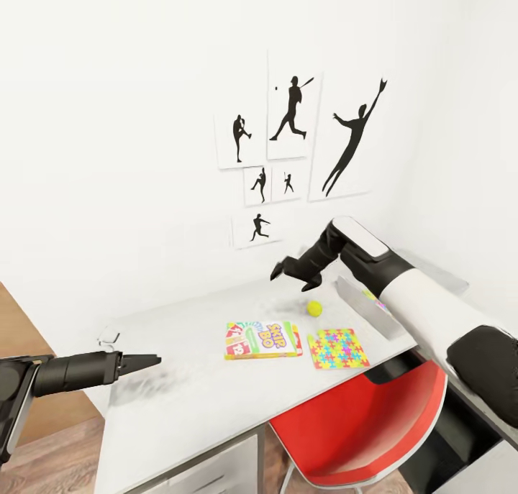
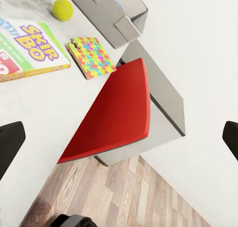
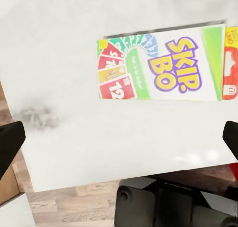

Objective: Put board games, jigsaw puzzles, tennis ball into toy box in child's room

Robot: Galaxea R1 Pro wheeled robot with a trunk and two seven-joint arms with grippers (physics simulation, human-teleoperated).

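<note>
On the light-grey table [image 1: 187, 400] lie the SKIP-BO board game [image 1: 262, 339] [image 2: 29, 48] [image 3: 163, 68], one jigsaw puzzle [image 1: 338, 348] [image 2: 91, 56] to its right, and the tennis ball [image 1: 314, 308] [image 2: 63, 9] behind them. The toy box [image 1: 360, 300] [image 2: 109, 11] stands at the right end, partly hidden by my right arm. My right gripper [image 1: 293, 277] [image 3: 119, 140] hovers open and empty above the table, behind the game and the ball. Over the table's left part, my left gripper [image 1: 140, 362] [image 2: 119, 142] is open and empty. The bed is out of view.
A red chair [image 1: 360, 429] [image 2: 114, 113] is tucked under the table's front right edge. White drawers [image 1: 208, 472] sit under the table's front. The white wall behind carries several silhouette posters [image 1: 291, 116]. Wooden floor [image 1: 43, 458] lies to the left.
</note>
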